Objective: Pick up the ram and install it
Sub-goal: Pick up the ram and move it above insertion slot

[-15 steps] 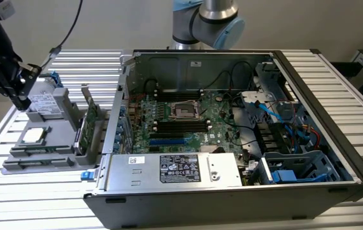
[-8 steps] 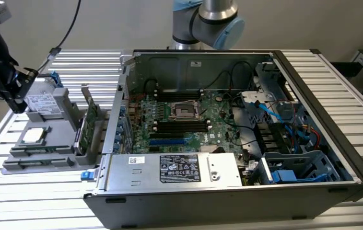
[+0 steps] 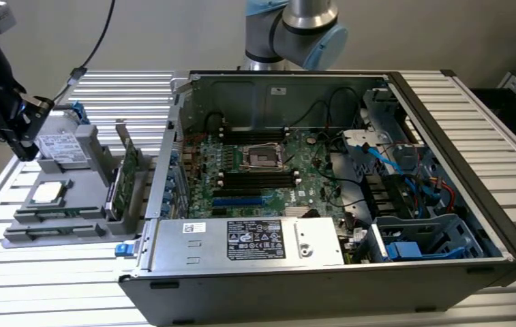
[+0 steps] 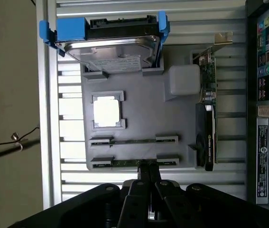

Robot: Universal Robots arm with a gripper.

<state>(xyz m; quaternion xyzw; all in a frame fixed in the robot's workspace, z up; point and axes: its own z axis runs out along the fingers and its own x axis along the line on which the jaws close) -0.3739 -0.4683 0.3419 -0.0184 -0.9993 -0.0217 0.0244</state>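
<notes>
Green, thin circuit-board ram (image 4: 134, 163) lay lengthwise in the nearest slot of the grey plastic tray (image 4: 139, 114). Black fingers (image 4: 143, 173), clenched empty, hung above its middle.

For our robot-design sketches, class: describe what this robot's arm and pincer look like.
The arm has a silver-grey tube and joints with light blue caps. A thin black cable runs toward the pincer, which is all black, with linked fingers narrowing to slim tips.

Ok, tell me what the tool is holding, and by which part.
Nothing. The tool is shut with nothing between its fingers, above the grey tray, where the ram lies in its holder.
</notes>
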